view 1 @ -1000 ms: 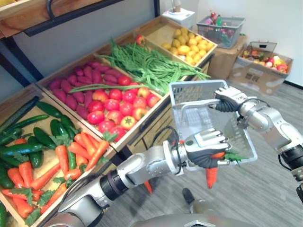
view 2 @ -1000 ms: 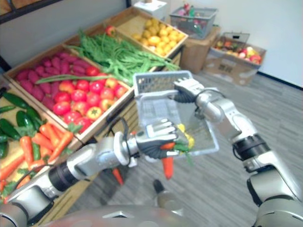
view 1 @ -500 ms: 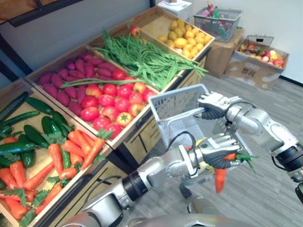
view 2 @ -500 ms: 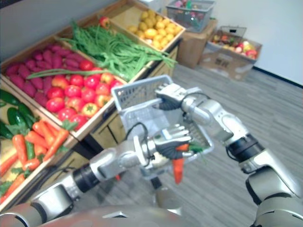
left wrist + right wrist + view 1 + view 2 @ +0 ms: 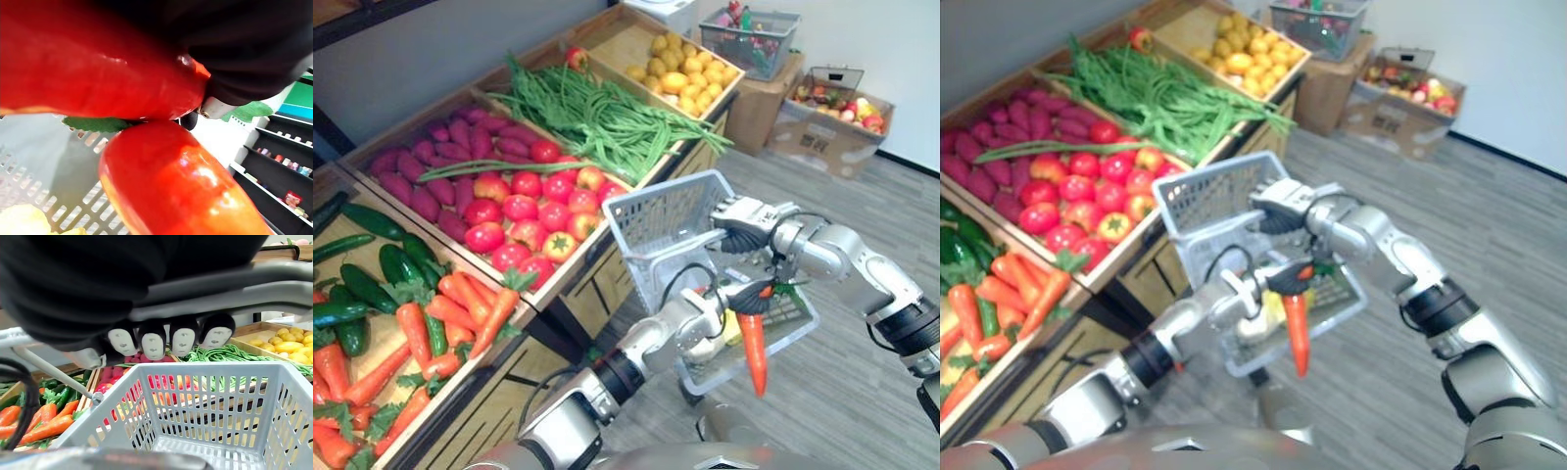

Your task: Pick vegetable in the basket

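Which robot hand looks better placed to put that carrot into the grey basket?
Left. The left robot hand grips the carrot by its top, hanging right at the basket. The right robot hand is busy, curled round the basket's handle.

Tomatoes [image 5: 524, 209], green beans [image 5: 607, 122], lemons [image 5: 677, 83]; cardboard box [image 5: 827, 147] beyond.

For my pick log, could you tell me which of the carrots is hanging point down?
The carrot gripped at its leafy top by the left hand, at the grey basket; the other carrots lie flat in the wooden crate.
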Robot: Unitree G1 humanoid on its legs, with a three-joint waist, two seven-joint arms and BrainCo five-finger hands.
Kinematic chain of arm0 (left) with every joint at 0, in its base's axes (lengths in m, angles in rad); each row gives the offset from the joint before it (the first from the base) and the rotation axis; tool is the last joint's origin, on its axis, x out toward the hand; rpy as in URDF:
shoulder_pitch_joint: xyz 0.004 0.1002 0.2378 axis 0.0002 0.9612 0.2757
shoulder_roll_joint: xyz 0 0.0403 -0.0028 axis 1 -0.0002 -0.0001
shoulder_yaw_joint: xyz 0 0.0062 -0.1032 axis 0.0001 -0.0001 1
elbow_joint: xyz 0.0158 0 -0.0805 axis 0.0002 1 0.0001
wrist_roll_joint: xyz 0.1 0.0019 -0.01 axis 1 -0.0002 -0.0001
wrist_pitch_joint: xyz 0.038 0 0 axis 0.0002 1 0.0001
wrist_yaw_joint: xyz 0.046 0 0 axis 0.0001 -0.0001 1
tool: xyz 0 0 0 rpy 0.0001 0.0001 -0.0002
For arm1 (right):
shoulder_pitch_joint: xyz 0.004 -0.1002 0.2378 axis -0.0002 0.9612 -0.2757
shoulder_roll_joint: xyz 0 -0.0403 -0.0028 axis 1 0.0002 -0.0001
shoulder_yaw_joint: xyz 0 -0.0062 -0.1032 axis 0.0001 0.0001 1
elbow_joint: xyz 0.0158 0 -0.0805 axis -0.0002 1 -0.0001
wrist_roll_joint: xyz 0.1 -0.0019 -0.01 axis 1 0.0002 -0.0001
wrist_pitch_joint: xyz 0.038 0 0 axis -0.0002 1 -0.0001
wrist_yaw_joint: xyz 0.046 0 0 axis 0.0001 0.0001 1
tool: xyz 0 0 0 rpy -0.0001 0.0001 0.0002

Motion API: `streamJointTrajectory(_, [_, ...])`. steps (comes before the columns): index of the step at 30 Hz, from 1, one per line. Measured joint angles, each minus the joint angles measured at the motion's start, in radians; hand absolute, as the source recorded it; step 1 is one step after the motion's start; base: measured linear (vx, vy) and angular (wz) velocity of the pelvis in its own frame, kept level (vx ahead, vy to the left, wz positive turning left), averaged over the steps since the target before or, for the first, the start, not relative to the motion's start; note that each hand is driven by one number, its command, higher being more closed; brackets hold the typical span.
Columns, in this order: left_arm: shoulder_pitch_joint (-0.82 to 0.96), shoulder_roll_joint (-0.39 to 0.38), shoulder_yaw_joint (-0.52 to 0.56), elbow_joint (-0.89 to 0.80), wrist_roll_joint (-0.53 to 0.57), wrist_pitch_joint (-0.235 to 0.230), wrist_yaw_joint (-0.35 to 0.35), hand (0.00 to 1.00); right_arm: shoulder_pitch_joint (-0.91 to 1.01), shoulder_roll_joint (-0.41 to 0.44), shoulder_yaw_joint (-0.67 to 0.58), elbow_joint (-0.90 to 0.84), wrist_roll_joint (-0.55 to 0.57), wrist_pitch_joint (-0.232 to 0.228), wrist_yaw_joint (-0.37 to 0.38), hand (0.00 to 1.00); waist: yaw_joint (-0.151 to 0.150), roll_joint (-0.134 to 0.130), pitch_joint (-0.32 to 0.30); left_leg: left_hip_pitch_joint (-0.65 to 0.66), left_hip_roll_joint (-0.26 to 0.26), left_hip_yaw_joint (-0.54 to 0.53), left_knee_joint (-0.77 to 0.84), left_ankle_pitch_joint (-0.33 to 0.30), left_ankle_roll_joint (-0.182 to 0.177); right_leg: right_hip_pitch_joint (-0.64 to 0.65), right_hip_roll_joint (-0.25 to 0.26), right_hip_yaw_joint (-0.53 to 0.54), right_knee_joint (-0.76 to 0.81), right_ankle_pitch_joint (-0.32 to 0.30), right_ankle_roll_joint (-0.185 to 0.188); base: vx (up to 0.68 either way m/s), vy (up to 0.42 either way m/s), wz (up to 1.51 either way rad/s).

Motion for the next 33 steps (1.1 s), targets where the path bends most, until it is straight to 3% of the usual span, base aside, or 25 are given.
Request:
streamJointTrajectory(6, [-0.006, -0.025, 0.042, 0.041, 0.039, 0.026, -0.002, 1.0, 0.0, -0.003, 0.0, -0.018, 0.03, 0.001, 0.011, 1.0, 0.0, -0.002, 0.001, -0.002, 0.005, -0.001, 0.014, -0.008, 0.0, 0.0, -0.001, -0.001, 0.003, 0.0, 0.0, 0.0, 0.0, 0.0])
streamJointTrajectory(7, [-0.006, -0.025, 0.046, 0.043, 0.039, 0.033, -0.002, 0.0, 0.0, -0.003, 0.0, -0.019, 0.03, 0.001, 0.016, 1.0, 0.0, -0.002, 0.001, -0.003, 0.005, -0.002, 0.015, -0.009, 0.0, 0.0, -0.002, -0.001, 0.003, 0.0, 0.0, 0.0, 0.0, 0.0])
streamJointTrajectory(15, [-0.033, -0.026, 0.079, 0.117, 0.048, 0.059, -0.005, 0.0, 0.003, -0.003, -0.004, -0.021, 0.031, 0.017, 0.018, 1.0, 0.0, -0.003, 0.002, -0.021, 0.014, -0.007, 0.031, -0.015, 0.003, -0.013, -0.003, -0.007, 0.006, 0.0, 0.0, 0.0, 0.002, 0.01])
streamJointTrajectory(33, [-0.065, -0.028, 0.047, 0.061, 0.048, 0.048, -0.005, 0.0, 0.06, 0.0, -0.124, -0.021, 0.018, 0.026, 0.017, 1.0, -0.001, -0.008, 0.012, -0.049, 0.019, -0.039, 0.036, -0.014, 0.003, -0.014, -0.023, -0.048, 0.002, 0.0, 0.001, -0.01, 0.004, 0.06])
